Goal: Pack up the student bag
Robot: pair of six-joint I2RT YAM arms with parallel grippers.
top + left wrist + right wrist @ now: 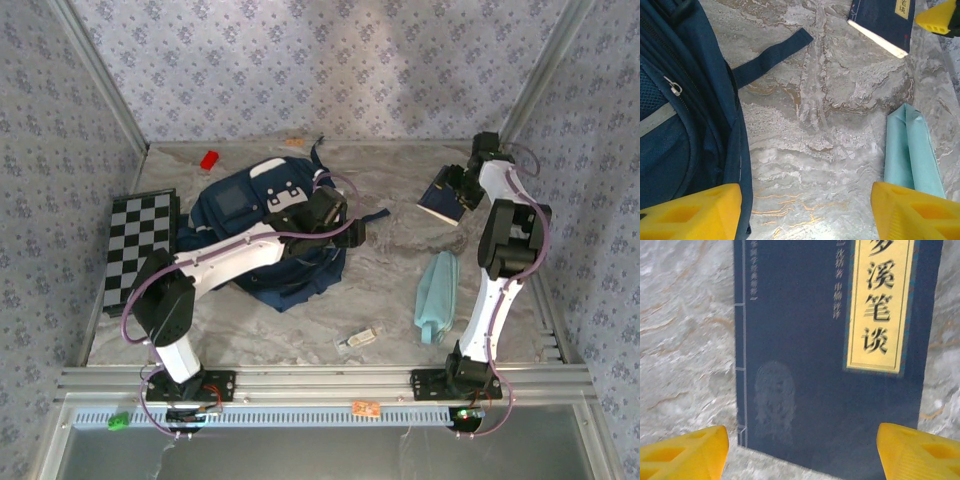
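Observation:
The student bag (250, 215) is a navy backpack with white patches, lying left of centre on the marble table; its side and zipper fill the left of the left wrist view (685, 130). My left gripper (345, 226) hangs at the bag's right edge, open (807, 212), with bare table between its yellow fingers. A navy book with a yellow title label (440, 200) lies at the back right (830, 365). My right gripper (457, 186) hovers over it, open (802, 455), with nothing held.
A light-teal pencil case lies right of centre (912, 150). A black-and-white checkerboard (140, 245) sits at the far left. A red piece (209, 159) lies behind the bag, a small pale item (360, 340) near the front. A bag strap (771, 56) trails onto the table.

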